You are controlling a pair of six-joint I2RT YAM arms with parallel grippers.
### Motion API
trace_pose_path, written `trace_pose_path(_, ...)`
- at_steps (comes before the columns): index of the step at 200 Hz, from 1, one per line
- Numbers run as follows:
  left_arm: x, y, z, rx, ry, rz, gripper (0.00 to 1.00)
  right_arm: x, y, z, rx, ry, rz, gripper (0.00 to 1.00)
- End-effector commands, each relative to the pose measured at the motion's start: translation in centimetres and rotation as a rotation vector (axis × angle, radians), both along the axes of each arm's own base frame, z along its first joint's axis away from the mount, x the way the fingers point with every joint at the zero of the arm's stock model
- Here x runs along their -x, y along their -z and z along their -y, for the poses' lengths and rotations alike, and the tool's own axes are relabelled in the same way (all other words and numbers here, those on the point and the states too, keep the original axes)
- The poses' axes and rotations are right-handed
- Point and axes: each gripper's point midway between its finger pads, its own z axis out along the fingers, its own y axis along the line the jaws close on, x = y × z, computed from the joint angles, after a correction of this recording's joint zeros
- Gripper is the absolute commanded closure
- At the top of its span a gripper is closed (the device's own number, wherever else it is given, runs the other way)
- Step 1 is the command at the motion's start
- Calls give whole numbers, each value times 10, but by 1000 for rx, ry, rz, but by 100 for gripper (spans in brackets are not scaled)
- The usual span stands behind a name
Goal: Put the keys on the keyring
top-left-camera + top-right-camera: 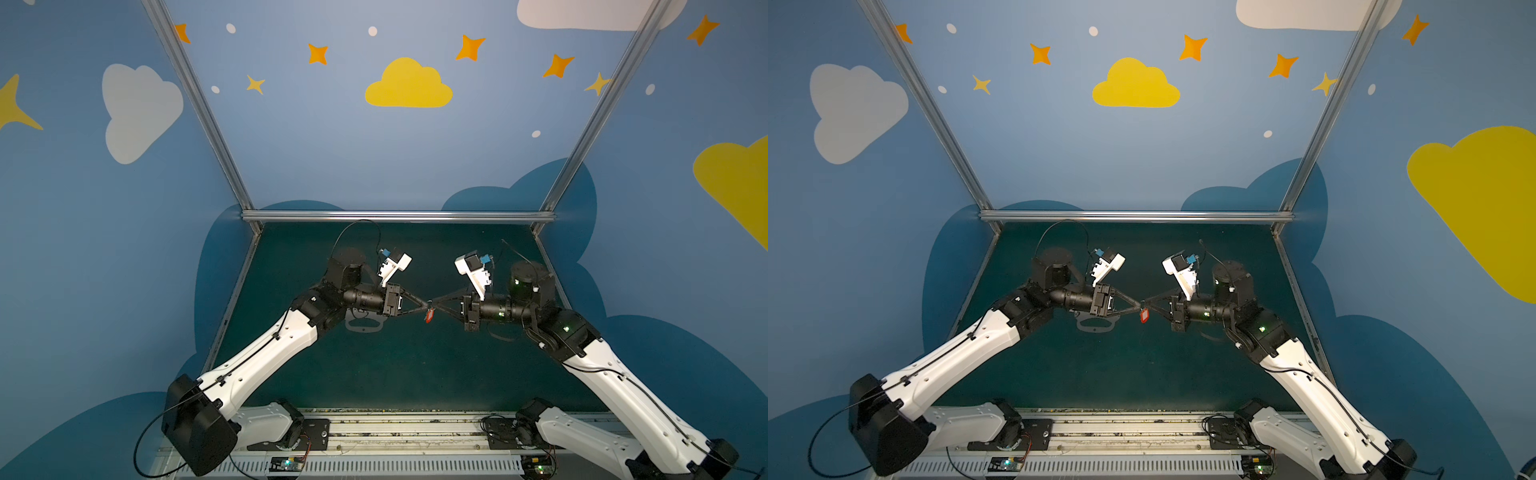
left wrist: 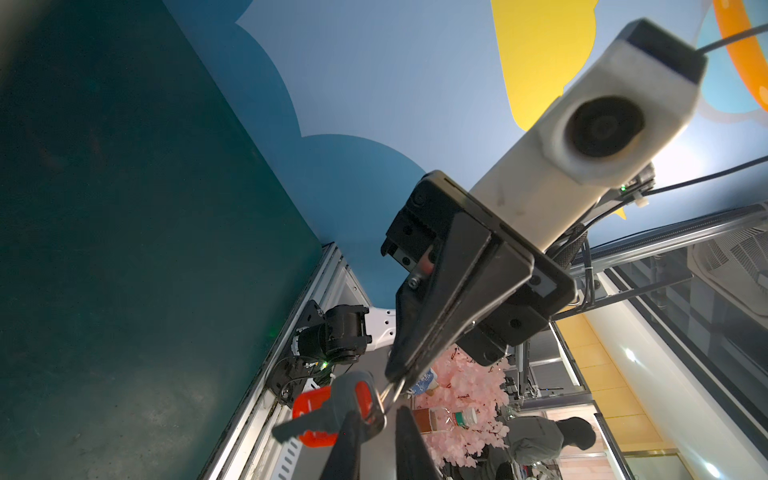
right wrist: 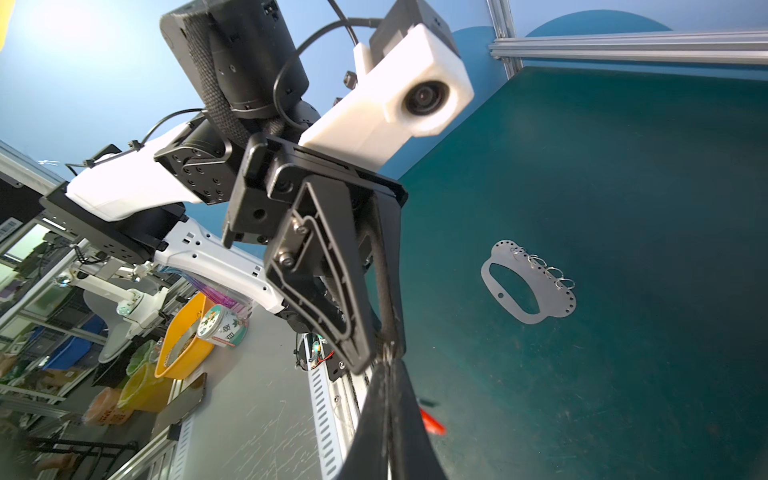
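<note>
- Centrally, the desk (image 1: 395, 374) bears a grey holed plate (image 3: 555, 305) at 9 o'clock of the keys (image 1: 429, 316).
- Jaws of the right gripper (image 1: 433, 302) pinch the keyring (image 2: 391, 391).
- Jaws of the left gripper (image 1: 424, 306) stand narrowly apart by the key; grip unclear.
- Keys hang at 6 o'clock under both tips.

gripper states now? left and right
left gripper: narrow gap at the keys, grip cannot be told
right gripper: closed on the keyring

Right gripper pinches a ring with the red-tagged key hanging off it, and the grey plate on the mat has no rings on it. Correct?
Not quite: the grey plate carries several rings along its holed edge, as the right wrist view shows. The rest holds: the right gripper pinches the keyring with the red-tagged key hanging off it.
</note>
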Motion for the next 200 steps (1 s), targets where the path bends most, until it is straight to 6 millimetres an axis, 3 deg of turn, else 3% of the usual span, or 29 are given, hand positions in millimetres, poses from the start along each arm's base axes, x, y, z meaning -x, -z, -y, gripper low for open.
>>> trace_pose_path(1,-2,-12,2,18,-5,49,86,6,-8,1,-31,-20,19,97)
trace_pose_path(63,-5,-18,4,26,-23,64,94,4,-5,0,-32,-16,10,97)
trace_pose_path(113,-5,-24,7,40,-23,71,85,3,-4,-1,-40,-19,7,97)
trace_pose_path(175,-3,-25,10,35,-15,82,96,1,-2,-1,-42,-9,8,97)
trace_pose_path(200,-5,-23,7,9,-49,115,96,-1,2,1,-25,9,-1,83)
